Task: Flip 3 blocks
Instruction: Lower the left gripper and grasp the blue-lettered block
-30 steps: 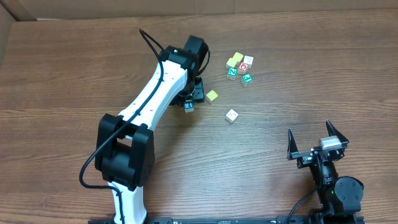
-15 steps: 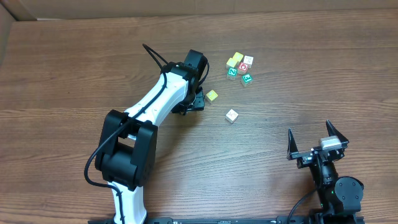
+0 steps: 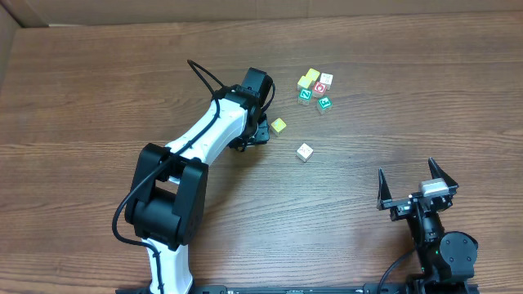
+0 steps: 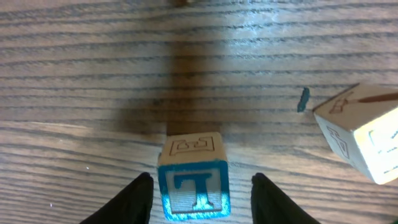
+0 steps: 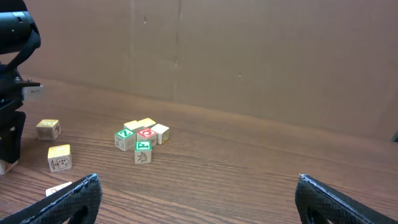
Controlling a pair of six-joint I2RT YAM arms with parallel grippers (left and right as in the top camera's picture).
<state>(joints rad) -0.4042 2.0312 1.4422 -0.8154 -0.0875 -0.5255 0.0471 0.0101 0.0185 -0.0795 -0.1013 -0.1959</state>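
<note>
The blue block (image 4: 193, 186), with a white face and a blue T, sits on the table between my left gripper's (image 4: 202, 198) two fingers. The jaws stand open around it, with a thin gap on the left and a wider one on the right. From overhead the left gripper (image 3: 252, 133) hides this block. The pale yellow block (image 3: 279, 125) lies just right of that gripper and shows at the right of the left wrist view (image 4: 364, 140). The cream-white block (image 3: 304, 152) lies farther right. My right gripper (image 3: 415, 181) stands wide open and holds nothing, at the near right.
A cluster of green-marked and red-marked cubes (image 3: 315, 88) sits at the back, right of the left arm; it also shows in the right wrist view as the cluster (image 5: 142, 135). A cardboard wall (image 5: 249, 56) stands behind the table's far edge.
The left wrist has shifted over the blue block, which showed beside it a second ago and is now covered from overhead. The right arm has not moved.
</note>
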